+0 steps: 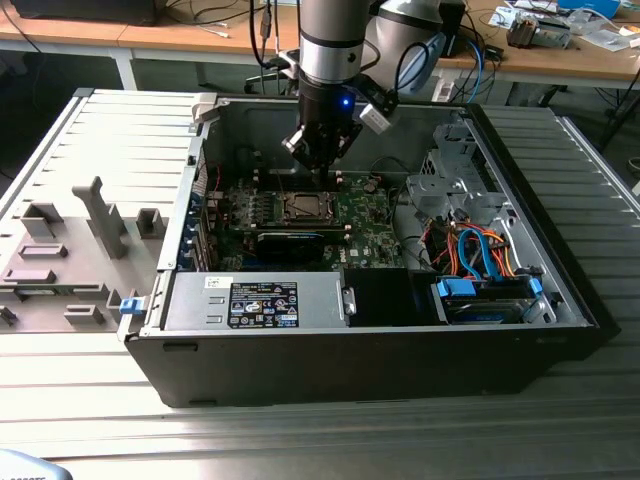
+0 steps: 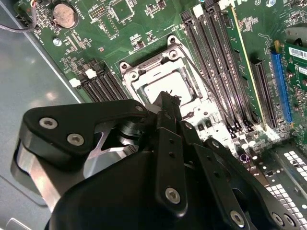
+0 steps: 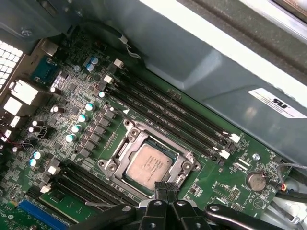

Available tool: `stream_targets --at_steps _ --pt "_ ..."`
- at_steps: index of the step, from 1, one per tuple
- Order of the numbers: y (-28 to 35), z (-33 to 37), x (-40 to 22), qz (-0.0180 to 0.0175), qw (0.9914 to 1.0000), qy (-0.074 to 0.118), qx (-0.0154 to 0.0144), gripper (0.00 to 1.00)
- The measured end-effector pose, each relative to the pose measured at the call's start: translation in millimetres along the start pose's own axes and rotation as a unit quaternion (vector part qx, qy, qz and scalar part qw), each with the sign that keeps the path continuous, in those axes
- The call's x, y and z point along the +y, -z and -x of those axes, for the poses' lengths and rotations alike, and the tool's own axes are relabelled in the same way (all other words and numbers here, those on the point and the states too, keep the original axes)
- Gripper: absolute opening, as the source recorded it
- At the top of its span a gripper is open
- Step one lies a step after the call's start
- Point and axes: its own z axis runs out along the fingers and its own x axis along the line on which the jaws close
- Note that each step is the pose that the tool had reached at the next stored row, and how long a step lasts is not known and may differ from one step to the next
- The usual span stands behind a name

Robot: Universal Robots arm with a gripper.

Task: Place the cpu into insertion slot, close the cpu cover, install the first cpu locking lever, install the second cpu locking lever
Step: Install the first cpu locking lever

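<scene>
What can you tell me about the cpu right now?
The cpu, a small flat square chip with a dull silver-grey metal top, lies flat in the insertion slot on the green circuit board. The silver cpu cover frames it, its window showing the chip's top. The black gripper hangs close above one edge; contact cannot be judged.
</scene>
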Motion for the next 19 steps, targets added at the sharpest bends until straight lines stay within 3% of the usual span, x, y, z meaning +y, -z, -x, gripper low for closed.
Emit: stream_targets --at_steps 19 --pt "0.0 0.0 0.0 0.0001 0.99943 0.034 -0.0003 0.11"
